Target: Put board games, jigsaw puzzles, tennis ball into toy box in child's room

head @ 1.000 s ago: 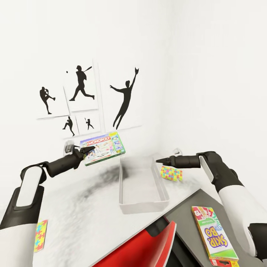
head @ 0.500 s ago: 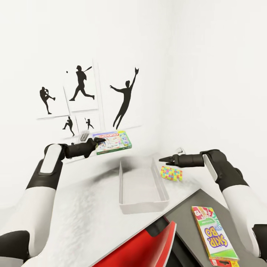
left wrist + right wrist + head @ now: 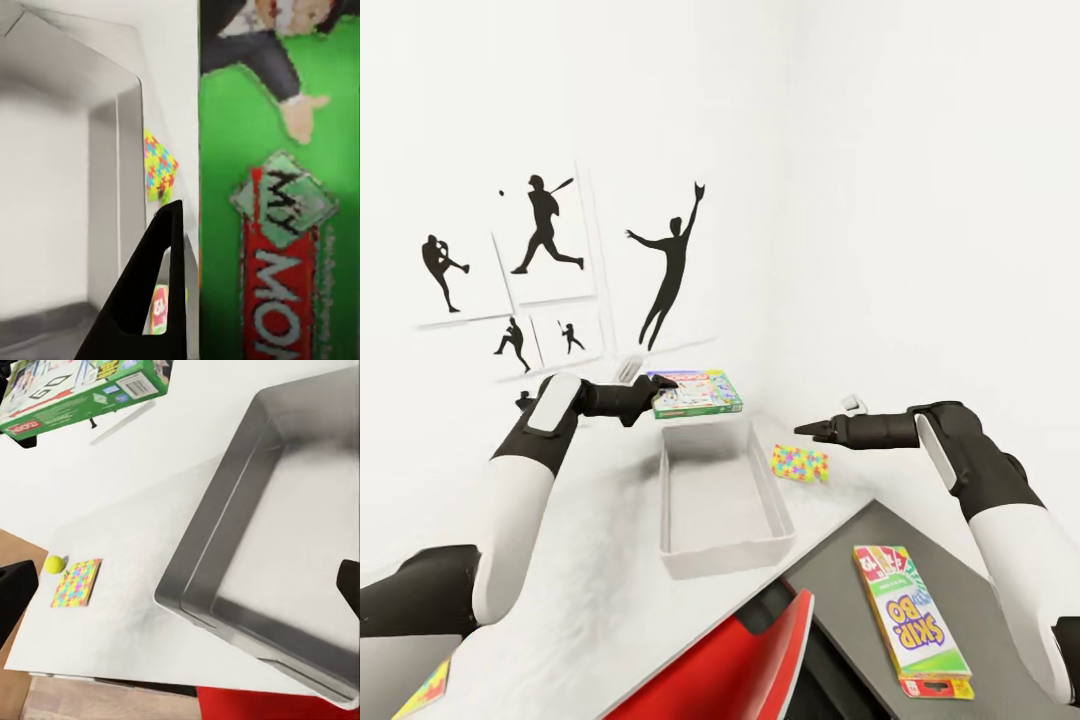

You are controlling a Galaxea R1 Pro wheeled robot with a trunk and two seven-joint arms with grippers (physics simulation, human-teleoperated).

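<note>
Moved over grey bin (image 3: 722, 500): flat green card box (image 3: 696, 393), L jaws clamped.

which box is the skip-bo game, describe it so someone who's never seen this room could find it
Start at the pale grey table with the toy box on it, then look to the lower dark grey cabinet beside it, under the right arm. The Skip-Bo game lies flat there, apart from both grippers. It is white and green with big purple lettering, unlike the green Monopoly box held over the toy box.
</note>
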